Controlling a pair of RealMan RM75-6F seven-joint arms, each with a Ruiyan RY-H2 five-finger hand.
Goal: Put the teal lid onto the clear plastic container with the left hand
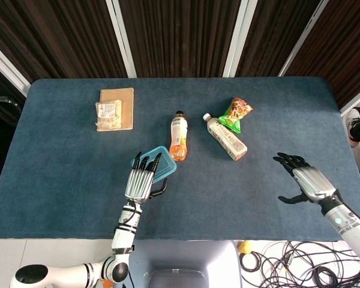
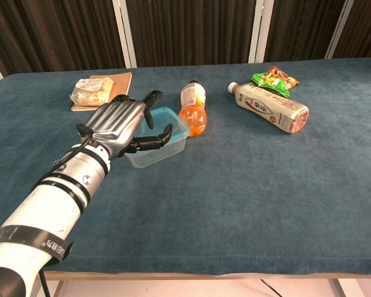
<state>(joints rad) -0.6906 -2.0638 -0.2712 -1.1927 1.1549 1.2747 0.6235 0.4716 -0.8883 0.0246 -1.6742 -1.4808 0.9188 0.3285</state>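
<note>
Orange bottle, white bottle, snack bag, notebook.

We see a worktop covered in dark blue-teal felt, behind it a wall of dark brown slatted panels split by white uprights, and below its near edge a pale floor strewn with tangled cables.

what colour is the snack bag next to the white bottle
Mostly green, with orange-red print; the snack bag lies against the white bottle. The chest view shows it best.
</note>
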